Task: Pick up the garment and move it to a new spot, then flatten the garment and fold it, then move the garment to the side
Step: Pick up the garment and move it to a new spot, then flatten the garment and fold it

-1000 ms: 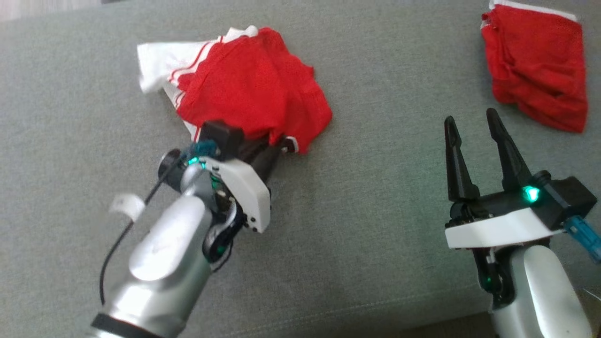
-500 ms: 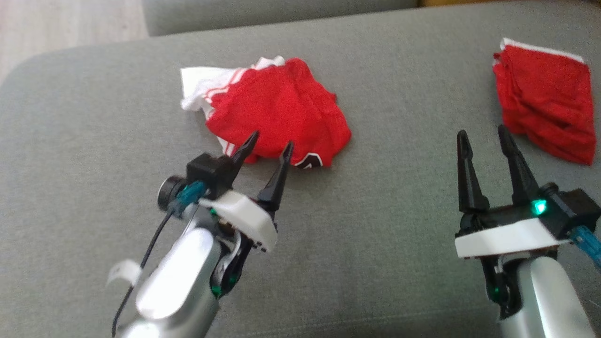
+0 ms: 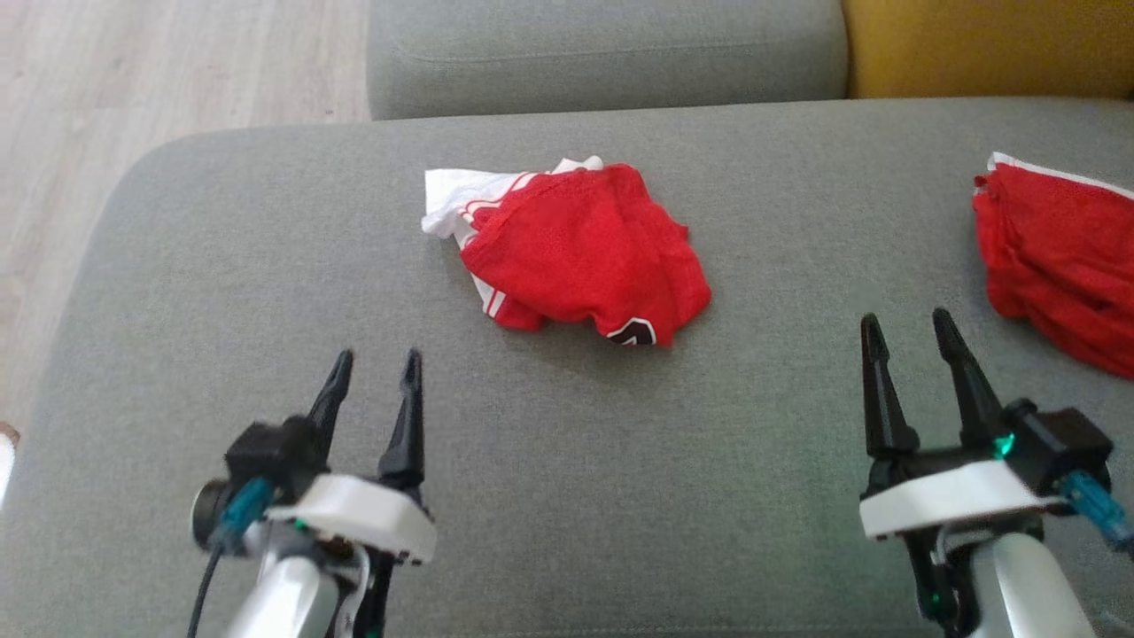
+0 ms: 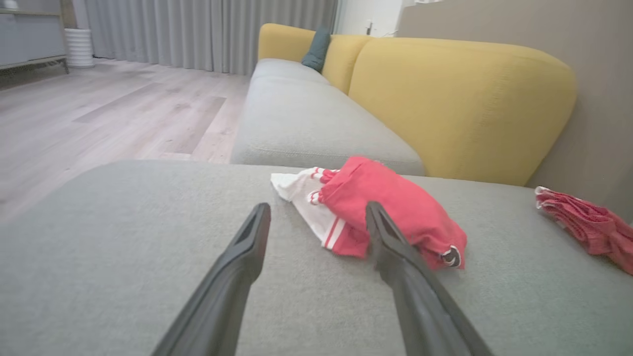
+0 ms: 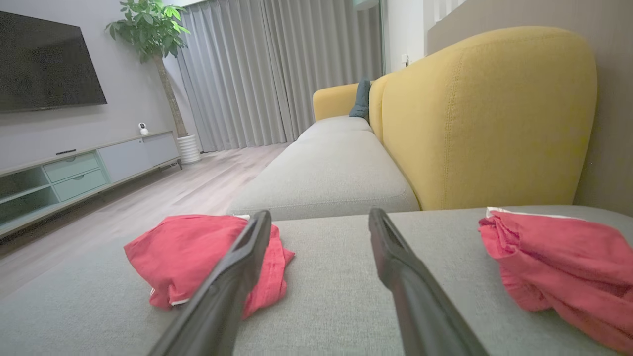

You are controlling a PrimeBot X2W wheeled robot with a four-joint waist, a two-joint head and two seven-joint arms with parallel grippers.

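Observation:
The garment (image 3: 580, 252), red with a white striped part, lies crumpled in the middle of the grey seat cushion (image 3: 620, 496). Nothing holds it. My left gripper (image 3: 378, 356) is open and empty, near the cushion's front left, well short of the garment. In the left wrist view the garment (image 4: 395, 207) lies just beyond the open left gripper (image 4: 317, 207). My right gripper (image 3: 905, 319) stands open and empty at the front right. The right wrist view has the garment (image 5: 188, 247) to the left, behind one finger of the right gripper (image 5: 319, 214).
A second red cloth (image 3: 1059, 257) lies bunched at the cushion's right edge, also in the right wrist view as the red cloth (image 5: 559, 267). Behind are another grey seat (image 3: 602, 53) and a yellow backrest (image 3: 983, 44). Wooden floor (image 3: 133, 80) lies past the cushion's left edge.
My left gripper opened, let go of the garment and drew back to the front left. The garment stays on the cushion. The head camera has shifted, so the whole picture moved.

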